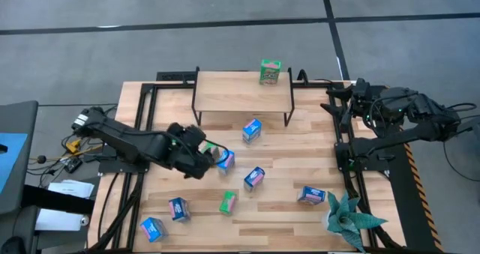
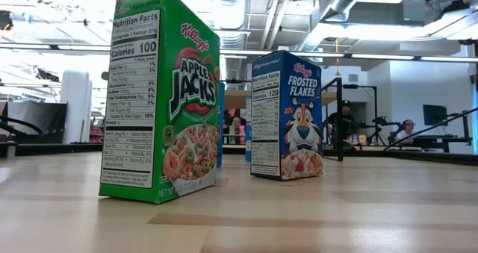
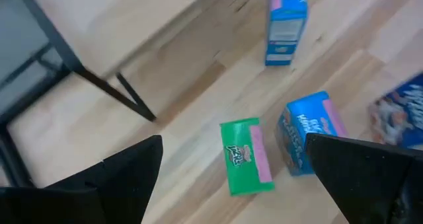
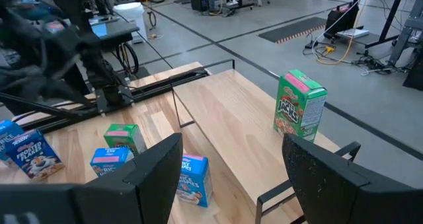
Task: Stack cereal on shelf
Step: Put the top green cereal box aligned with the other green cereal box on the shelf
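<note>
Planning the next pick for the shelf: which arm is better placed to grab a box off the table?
Left. Its claw hangs open over the table beside a green box and a blue box. The right claw waits open at the table's edge by the shelf, away from the loose boxes.

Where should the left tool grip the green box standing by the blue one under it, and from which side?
Probably from above. The green box stands upright on the table, its small top panel facing up. The open left tool hovers over it; the fingers should close across the narrow width, minding the blue box close alongside.
</note>
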Robot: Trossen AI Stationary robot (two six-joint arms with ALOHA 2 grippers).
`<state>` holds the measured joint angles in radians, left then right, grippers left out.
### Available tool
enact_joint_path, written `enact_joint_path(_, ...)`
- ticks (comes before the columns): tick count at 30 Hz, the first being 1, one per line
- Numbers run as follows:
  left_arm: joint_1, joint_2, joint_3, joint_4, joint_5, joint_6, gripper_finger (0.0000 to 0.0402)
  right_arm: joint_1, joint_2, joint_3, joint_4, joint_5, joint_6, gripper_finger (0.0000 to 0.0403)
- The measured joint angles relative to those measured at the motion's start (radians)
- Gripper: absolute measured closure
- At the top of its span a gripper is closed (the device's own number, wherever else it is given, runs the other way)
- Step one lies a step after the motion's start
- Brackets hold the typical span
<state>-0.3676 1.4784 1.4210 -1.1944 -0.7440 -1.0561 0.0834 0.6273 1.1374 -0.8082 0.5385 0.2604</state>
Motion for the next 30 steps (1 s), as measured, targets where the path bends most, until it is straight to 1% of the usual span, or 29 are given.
enact_joint_path(2,0.000,-0.002,-0.062,0.071,-0.021,-0.043,0.0041,0.000,0.000,0.000,0.000,0.000,0.000,0.0117)
enact_joint_path(5,-0.012,-0.023,-0.141,0.102,-0.048,-0.122,0.0041,0.000,0.000,0.000,0.000,0.000,-0.004,0.0117)
enact_joint_path(8,-0.044,-0.079,-0.225,0.118,-0.089,-0.226,0.0041,0.000,0.000,0.000,0.000,0.000,-0.007,0.0117)
enact_joint_path(10,-0.063,-0.136,-0.288,0.146,-0.091,-0.266,0.0041,0.000,0.000,0.000,0.000,0.000,-0.007,0.0117)
enact_joint_path(13,-0.077,-0.263,-0.403,0.257,-0.086,-0.223,0.0041,0.000,0.000,0.000,0.000,0.000,-0.020,0.0117)
enact_joint_path(15,-0.057,-0.370,-0.494,0.363,-0.056,-0.175,0.0041,0.000,0.000,0.000,0.000,0.003,-0.023,0.0117)
enact_joint_path(18,0.000,-0.542,-0.624,0.557,0.045,-0.053,0.0041,-0.001,0.000,0.000,0.001,0.007,-0.023,0.0117)
enact_joint_path(20,0.044,-0.625,-0.694,0.684,0.113,0.031,0.0041,-0.001,0.000,0.000,0.001,0.010,-0.023,0.0117)
enact_joint_path(21,0.064,-0.646,-0.722,0.728,0.131,0.055,0.0041,-0.001,0.000,0.000,0.001,0.010,-0.023,0.0117)
enact_joint_path(23,0.089,-0.660,-0.765,0.804,0.154,0.081,0.0041,-0.001,0.000,0.000,0.002,0.013,-0.023,0.0117)
enact_joint_path(24,0.092,-0.652,-0.777,0.817,0.161,0.084,0.0041,-0.001,0.000,0.000,0.003,0.014,-0.023,0.0117)
enact_joint_path(27,0.083,-0.577,-0.791,0.819,0.174,0.092,0.0041,-0.001,0.000,0.000,0.005,0.014,-0.013,0.0117)
enact_joint_path(30,0.062,-0.495,-0.790,0.862,0.136,0.113,0.0041,-0.001,0.000,0.000,0.004,0.014,0.001,0.0117)
